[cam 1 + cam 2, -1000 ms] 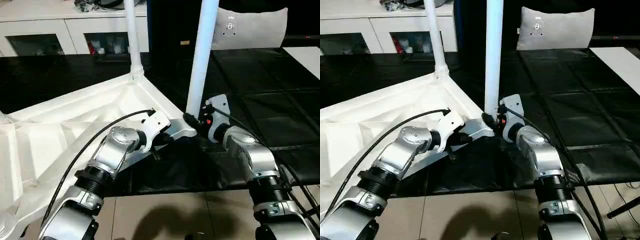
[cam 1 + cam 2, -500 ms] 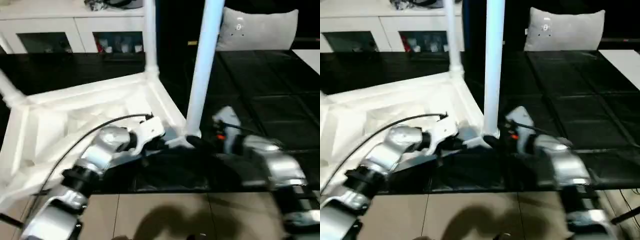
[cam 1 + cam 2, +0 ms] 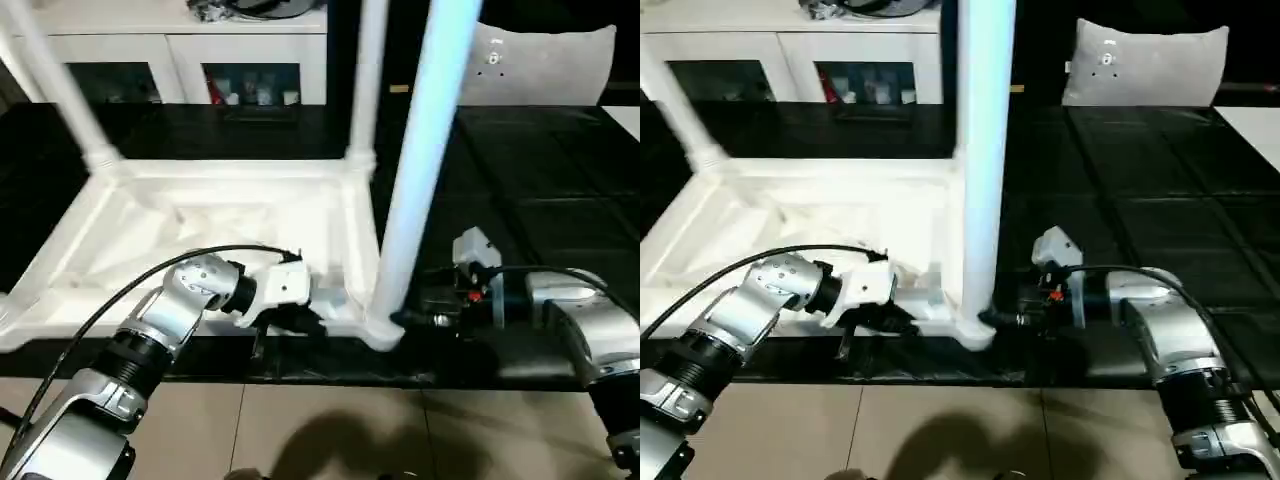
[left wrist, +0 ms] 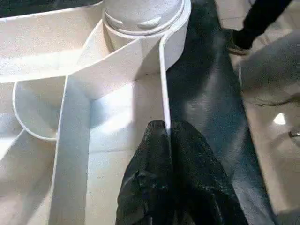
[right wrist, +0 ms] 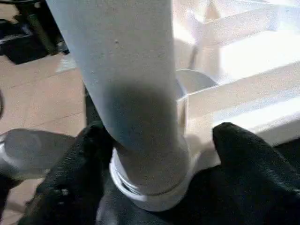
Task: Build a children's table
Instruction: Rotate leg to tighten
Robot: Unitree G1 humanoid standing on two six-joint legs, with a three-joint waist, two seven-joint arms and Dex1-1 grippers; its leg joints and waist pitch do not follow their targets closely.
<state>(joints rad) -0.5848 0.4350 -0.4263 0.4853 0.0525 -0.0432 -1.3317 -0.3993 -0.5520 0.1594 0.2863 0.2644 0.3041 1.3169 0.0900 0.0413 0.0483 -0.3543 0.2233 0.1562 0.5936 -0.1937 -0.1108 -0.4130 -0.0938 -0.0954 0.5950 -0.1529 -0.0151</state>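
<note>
While the left gripper (image 4: 166,136) pinches the tabletop (image 3: 200,215) rim, the right gripper (image 5: 154,154) straddles the leg (image 3: 415,190) loosely, so the leg could tip or unseat.

**Black mat on a work table, table top lying on it**

A black mat (image 3: 520,170), marked off in square panels, covers a raised work table; beige floor tiles (image 3: 330,430) show along its near edge. The white table top (image 3: 200,225) lies on it upside down, ribbed underside facing up. A grey cushion (image 3: 1145,65) rests at the mat's far side, and a white cabinet (image 3: 150,60) stands behind.
</note>
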